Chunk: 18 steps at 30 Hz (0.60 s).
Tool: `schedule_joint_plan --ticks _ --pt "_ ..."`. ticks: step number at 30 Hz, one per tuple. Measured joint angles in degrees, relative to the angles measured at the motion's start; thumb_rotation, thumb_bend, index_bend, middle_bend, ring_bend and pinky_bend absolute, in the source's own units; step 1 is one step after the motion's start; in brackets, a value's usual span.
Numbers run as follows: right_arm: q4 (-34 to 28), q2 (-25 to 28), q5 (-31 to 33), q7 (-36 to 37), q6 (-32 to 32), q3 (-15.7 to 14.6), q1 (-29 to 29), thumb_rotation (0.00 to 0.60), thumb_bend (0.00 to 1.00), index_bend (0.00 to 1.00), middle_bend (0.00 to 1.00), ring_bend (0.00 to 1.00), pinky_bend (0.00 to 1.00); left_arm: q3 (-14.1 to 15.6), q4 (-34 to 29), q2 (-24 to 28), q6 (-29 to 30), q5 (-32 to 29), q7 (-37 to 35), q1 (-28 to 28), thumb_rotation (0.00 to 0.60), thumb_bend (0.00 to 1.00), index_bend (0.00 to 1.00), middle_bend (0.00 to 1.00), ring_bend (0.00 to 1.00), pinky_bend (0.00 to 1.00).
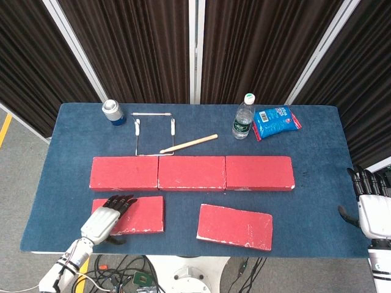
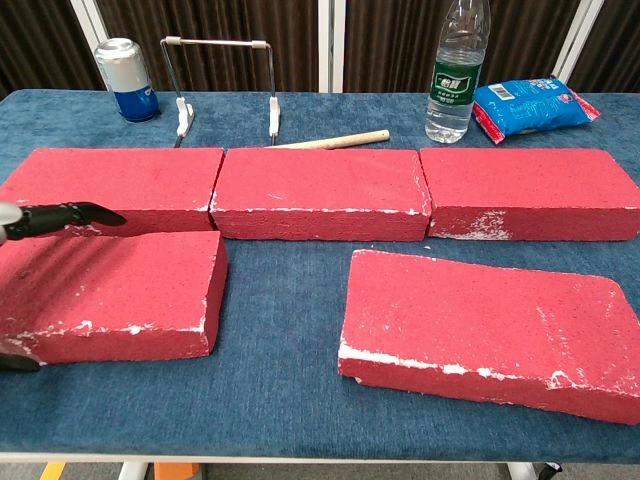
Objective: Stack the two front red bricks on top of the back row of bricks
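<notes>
Three red bricks form the back row (image 1: pixel 192 173) (image 2: pixel 318 192) across the blue table. The front left brick (image 1: pixel 135 214) (image 2: pixel 120 293) lies flat below it. The front right brick (image 1: pixel 234 226) (image 2: pixel 490 330) lies slightly skewed. My left hand (image 1: pixel 106 218) (image 2: pixel 45 219) hovers open over the front left brick's left end, fingers stretched forward, thumb hanging at the brick's near edge. My right hand (image 1: pixel 374 209) stays open off the table's right edge, far from the bricks, and does not show in the chest view.
At the back stand a blue can (image 1: pixel 112 112) (image 2: pixel 126 79), a wire frame (image 1: pixel 154 130) (image 2: pixel 224 84), a wooden stick (image 1: pixel 189 143) (image 2: pixel 334 140), a water bottle (image 1: pixel 243 116) (image 2: pixel 457 72) and a blue snack bag (image 1: pixel 276 121) (image 2: pixel 531 104).
</notes>
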Motion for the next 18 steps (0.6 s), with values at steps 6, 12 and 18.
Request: schedule_joint_plan --ticks 6,12,18 --pt "0.6 -0.1 0.0 0.6 -0.3 0.0 0.1 0.600 0.18 0.00 0.00 0.00 0.00 -1.2 0.3 -1.5 -1.3 -3.0 0.3 -1.9 0.600 0.00 0.01 0.00 0.00 0.02" --pt "1.5 -0.1 0.1 1.8 -0.5 -0.2 0.1 0.600 0.18 0.00 0.00 0.00 0.00 -2.1 -0.1 -2.7 -1.5 -7.2 2.3 -2.9 0.600 0.00 0.01 0.00 0.00 0.02" --pt "2.4 -0.2 0.4 2.6 -0.8 -0.2 0.0 0.600 0.18 0.00 0.00 0.00 0.00 -2.7 -1.1 -3.6 -1.6 -11.6 6.3 -4.6 0.600 0.00 0.01 0.00 0.00 0.02"
